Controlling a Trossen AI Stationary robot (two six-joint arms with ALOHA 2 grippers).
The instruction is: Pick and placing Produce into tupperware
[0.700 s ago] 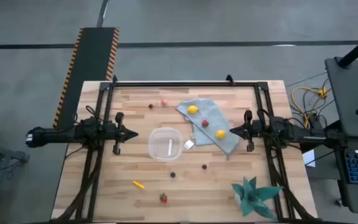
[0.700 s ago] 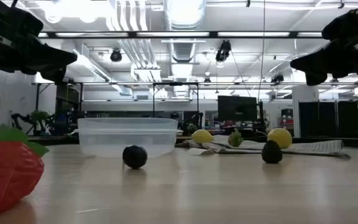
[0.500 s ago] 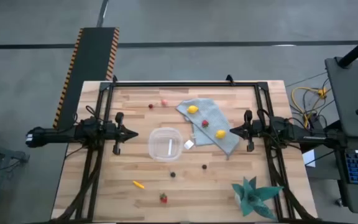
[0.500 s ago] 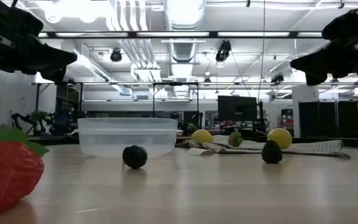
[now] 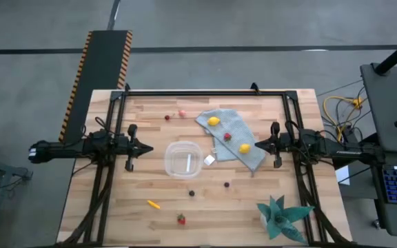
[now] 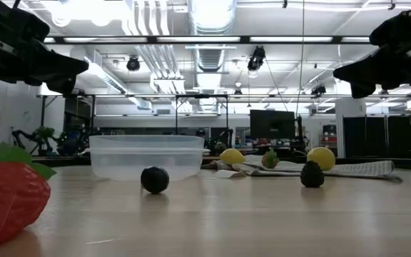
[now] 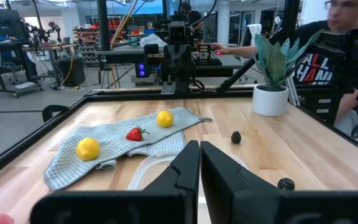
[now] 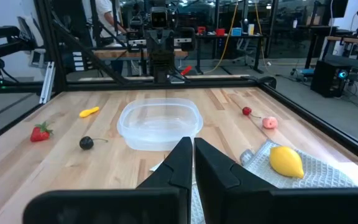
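The clear tupperware [image 5: 183, 159] stands mid-table with no produce in it. Produce lies scattered. Two yellow lemons [image 5: 214, 121] [image 5: 245, 148] and a red strawberry [image 5: 227, 136] rest on the grey-blue cloth [image 5: 234, 131]. A red cherry and a small pink peach sit near the far edge. Two dark round ones [image 5: 191, 193] [image 5: 227, 184], a small yellow banana [image 5: 154, 204] and another strawberry [image 5: 181, 219] lie on the near wood. My left gripper [image 5: 150, 147] is shut left of the tupperware. My right gripper [image 5: 256, 145] is shut at the cloth's right edge. Both hang above the table, holding nothing.
A teal spiky plant [image 5: 281, 217] stands at the near right corner. A small white tag [image 5: 209, 160] lies just right of the tupperware. A black frame [image 5: 205, 92] runs along the table's far edge and sides. People show in the room beyond the table.
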